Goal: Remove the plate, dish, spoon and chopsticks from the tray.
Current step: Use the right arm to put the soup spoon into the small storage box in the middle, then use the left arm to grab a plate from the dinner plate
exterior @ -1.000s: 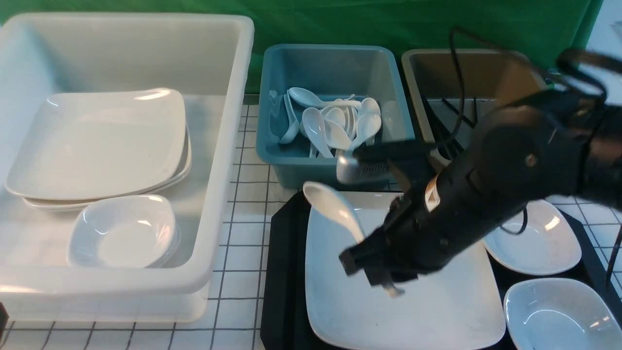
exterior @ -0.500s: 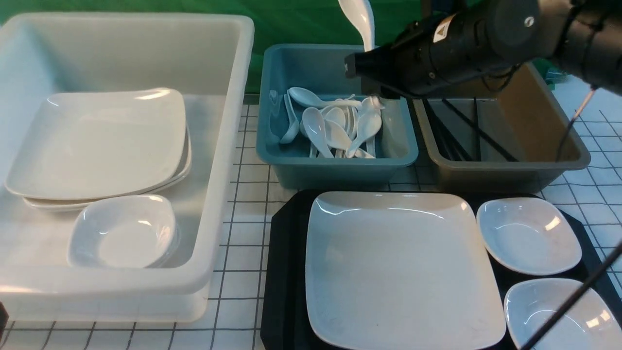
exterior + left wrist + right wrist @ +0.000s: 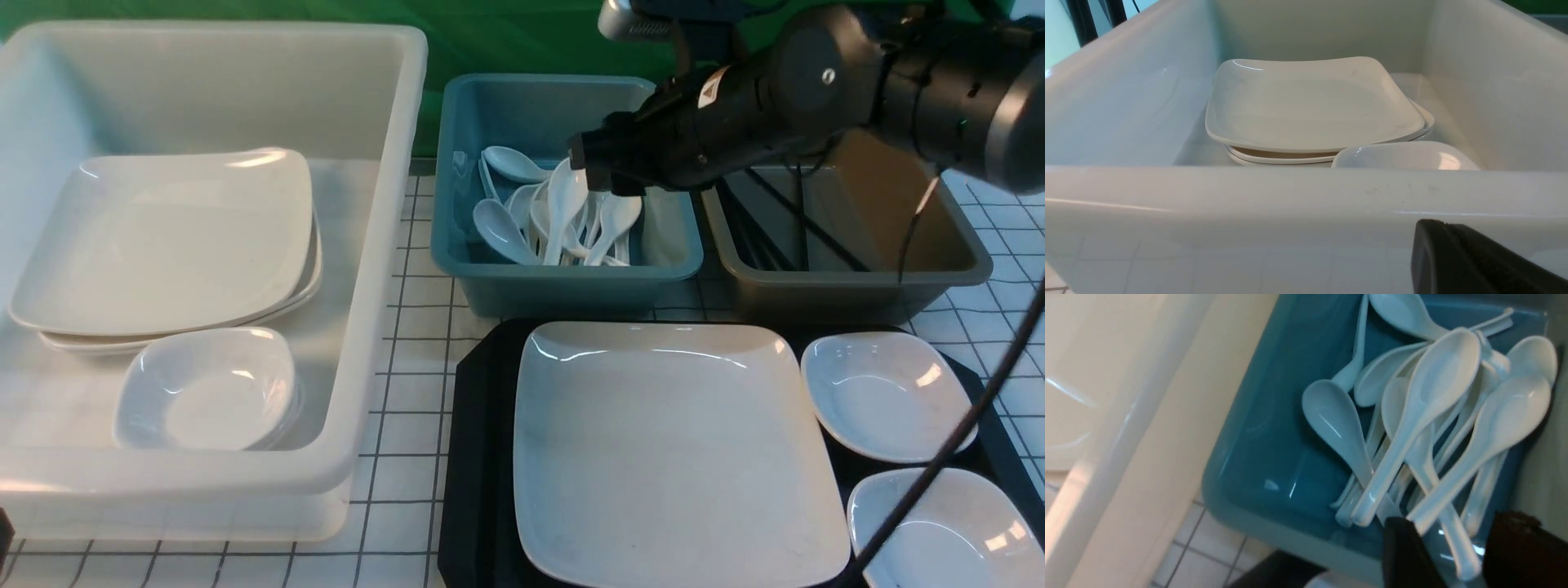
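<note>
The large white plate [image 3: 669,449] lies on the black tray [image 3: 478,457], with two small white dishes [image 3: 886,392] [image 3: 939,523] at its right. My right gripper [image 3: 586,167] [image 3: 1455,520] hangs open over the blue tub [image 3: 563,282]. A white spoon [image 3: 565,196] leans on the spoon pile just below it. That spoon's handle [image 3: 1457,551] lies on the pile, clear of the parted fingers. Black chopsticks [image 3: 784,220] lie in the brown tub [image 3: 857,282]. My left gripper [image 3: 1431,228] is shut and empty outside the white tub's near wall.
A big white tub [image 3: 384,245] at the left holds stacked square plates [image 3: 163,237] and a small dish [image 3: 208,392]. The blue tub holds several white spoons. A black cable [image 3: 939,465] crosses the nearest dish at the right. The table has a white grid cover.
My right arm carried the spoon up from the plate to the blue tub, then its jaws opened and the spoon dropped onto the pile. The left gripper has not moved.
</note>
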### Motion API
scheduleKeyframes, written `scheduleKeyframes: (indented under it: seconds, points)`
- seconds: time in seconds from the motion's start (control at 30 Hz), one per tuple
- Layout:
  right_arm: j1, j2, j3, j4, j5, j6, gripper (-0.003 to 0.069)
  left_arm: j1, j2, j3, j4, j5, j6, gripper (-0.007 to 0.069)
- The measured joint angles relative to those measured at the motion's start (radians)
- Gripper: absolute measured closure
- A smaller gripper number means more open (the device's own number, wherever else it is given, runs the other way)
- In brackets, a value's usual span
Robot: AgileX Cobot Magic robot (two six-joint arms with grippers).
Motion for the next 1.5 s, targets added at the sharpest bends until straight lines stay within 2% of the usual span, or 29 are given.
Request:
scheduleKeyframes:
  seconds: [0.07, 0.1, 0.17, 0.23, 0.47, 0.73, 1.0, 1.07, 1.1, 1.13, 1.17, 1.2, 1.23, 1.27, 1.37, 1.5]
  points:
    - [0.000, -0.083, -0.005, 0.000, 0.105, -0.057, 0.0466, 0.000, 0.000, 0.000, 0.000, 0.000, 0.000, 0.0603]
    - [0.000, -0.083, -0.005, 0.000, 0.115, -0.062, 0.0476, 0.000, 0.000, 0.000, 0.000, 0.000, 0.000, 0.0603]
    - [0.000, -0.198, -0.010, 0.000, 0.239, -0.113, 0.0588, 0.000, 0.000, 0.000, 0.000, 0.000, 0.000, 0.0603]
    - [0.000, -0.294, -0.011, 0.000, 0.338, -0.135, 0.0629, 0.000, 0.000, 0.000, 0.000, 0.000, 0.000, 0.0603]
    - [0.000, -0.569, -0.014, 0.000, 0.646, -0.147, 0.0629, 0.000, 0.000, 0.000, 0.000, 0.000, 0.000, 0.0603]
    - [0.000, -0.798, 0.129, -0.004, 0.667, -0.151, 0.0629, 0.000, 0.000, 0.000, 0.000, 0.000, 0.000, 0.0603]
    - [0.000, -1.165, 0.510, -0.004, 0.657, -0.133, 0.0622, 0.000, 0.000, 0.000, -0.014, -0.014, -0.007, 0.0603]
    - [0.000, -1.256, 0.601, -0.004, 0.629, -0.114, 0.0621, 0.000, 0.000, 0.000, -0.135, -0.066, -0.076, 0.0603]
    - [0.000, -1.299, 0.643, -0.004, 0.609, -0.108, 0.0618, 0.000, 0.000, 0.000, -0.293, -0.112, -0.169, 0.0603]
    - [0.000, -1.315, 0.659, -0.004, 0.598, -0.108, 0.0618, 0.000, 0.000, 0.000, -0.322, -0.112, -0.186, 0.0603]
    - [0.000, -1.366, 0.712, -0.004, 0.559, -0.104, 0.0617, 0.000, 0.000, 0.000, -0.525, -0.165, -0.308, 0.0603]
    - [0.000, -1.373, 0.719, -0.004, 0.553, -0.104, 0.0617, 0.000, 0.000, 0.000, -0.579, -0.176, -0.340, 0.0603]
    - [0.000, -1.420, 0.768, -0.004, 0.508, -0.102, 0.0615, 0.000, 0.000, 0.000, -0.758, -0.214, -0.448, 0.0603]
    - [0.000, -1.443, 0.792, -0.004, 0.489, -0.100, 0.0615, 0.000, 0.000, 0.000, -0.833, -0.237, -0.495, 0.0603]
    - [0.000, -1.481, 0.833, -0.004, 0.469, -0.096, 0.0615, 0.000, 0.000, 0.000, -0.892, -0.283, -0.552, 0.0603]
    - [0.000, -1.485, 0.841, -0.004, 0.467, -0.092, 0.0613, 0.000, 0.000, 0.000, -0.810, -0.338, -0.562, 0.0603]
